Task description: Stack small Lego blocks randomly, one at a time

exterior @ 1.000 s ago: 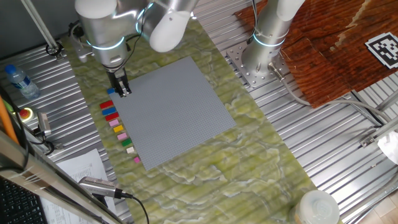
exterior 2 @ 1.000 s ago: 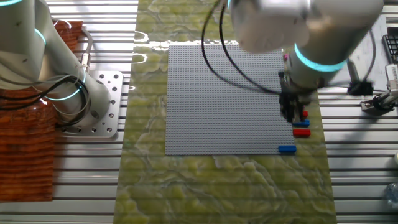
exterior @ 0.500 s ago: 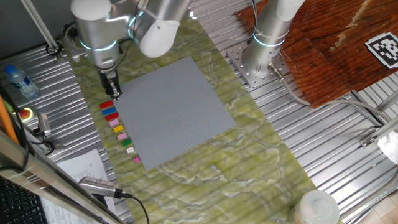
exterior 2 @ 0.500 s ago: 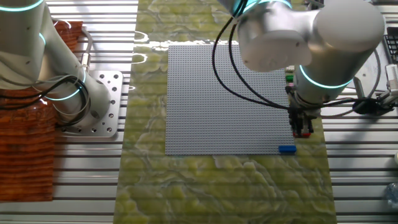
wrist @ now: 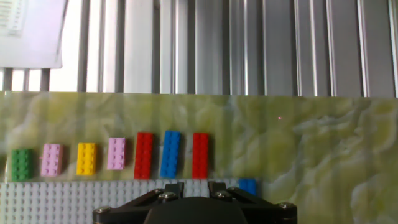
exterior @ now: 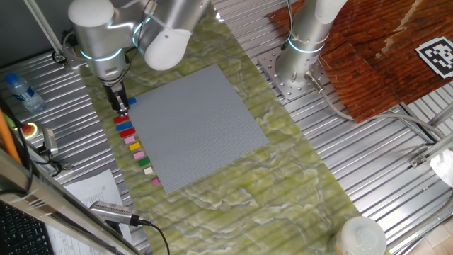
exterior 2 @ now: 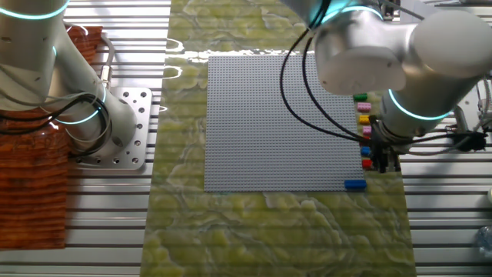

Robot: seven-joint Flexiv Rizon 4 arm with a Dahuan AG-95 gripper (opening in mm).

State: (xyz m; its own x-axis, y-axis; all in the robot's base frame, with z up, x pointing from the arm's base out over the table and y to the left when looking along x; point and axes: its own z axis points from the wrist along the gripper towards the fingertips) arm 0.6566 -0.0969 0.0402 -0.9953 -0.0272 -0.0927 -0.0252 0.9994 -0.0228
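Small Lego blocks lie in a row on the green mat beside the grey baseplate (exterior: 198, 120). In the hand view they run green (wrist: 23, 164), pink (wrist: 51, 160), yellow (wrist: 86, 158), pink (wrist: 116, 154), red (wrist: 143, 155), blue (wrist: 170, 154), red (wrist: 200, 155). A lone blue block (wrist: 248, 185) lies apart at the plate's corner; it also shows in both fixed views (exterior: 132, 101) (exterior 2: 354, 185). My gripper (wrist: 194, 188) hangs over the plate's edge by the red and blue end of the row (exterior: 120, 105) (exterior 2: 384, 160). Its fingers stand apart with nothing between them.
A second arm's base (exterior: 297, 64) stands beyond the plate on the ribbed metal table. A water bottle (exterior: 20, 91), a red button (exterior: 30, 129) and papers (exterior: 92, 191) lie left of the mat. A white container (exterior: 361, 237) sits at the front right.
My gripper has moved off the baseplate's corner area toward the row of blocks, past the lone blue block. No block has moved.
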